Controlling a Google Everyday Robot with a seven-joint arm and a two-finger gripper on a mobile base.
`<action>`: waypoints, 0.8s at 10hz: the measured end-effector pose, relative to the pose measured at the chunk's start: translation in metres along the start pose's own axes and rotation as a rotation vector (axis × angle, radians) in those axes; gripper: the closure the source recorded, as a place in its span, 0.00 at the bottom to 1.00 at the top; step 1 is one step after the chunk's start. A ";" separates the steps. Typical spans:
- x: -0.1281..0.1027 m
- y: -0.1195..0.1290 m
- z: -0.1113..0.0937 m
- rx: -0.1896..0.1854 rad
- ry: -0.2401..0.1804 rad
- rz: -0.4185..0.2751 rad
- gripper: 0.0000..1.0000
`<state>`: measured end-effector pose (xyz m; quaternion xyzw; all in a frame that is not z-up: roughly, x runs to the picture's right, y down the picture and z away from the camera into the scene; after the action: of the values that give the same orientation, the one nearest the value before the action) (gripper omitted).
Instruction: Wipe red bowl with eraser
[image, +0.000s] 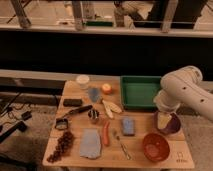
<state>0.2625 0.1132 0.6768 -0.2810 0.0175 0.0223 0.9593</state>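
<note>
Note: red bowl (155, 146) orange-red, eraser (73, 102) black, tray (141, 93) green; cream gripper (164, 120) over the purple bowl (175, 125) at your surface's (145, 125) right edge.

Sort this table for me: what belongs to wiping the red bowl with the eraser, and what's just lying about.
For the job:
red bowl, front right
eraser, left edge
end effector, hanging over the purple bowl

Lying about:
purple bowl, green tray, blue sponge, blue cloth, carrot, grapes, black-handled utensil
</note>
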 end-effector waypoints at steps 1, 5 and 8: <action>0.000 0.000 0.000 0.000 0.000 0.000 0.20; -0.007 0.006 -0.001 0.013 -0.009 -0.027 0.20; -0.057 0.011 -0.001 0.041 -0.021 -0.119 0.20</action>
<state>0.2052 0.1201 0.6726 -0.2616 -0.0089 -0.0322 0.9646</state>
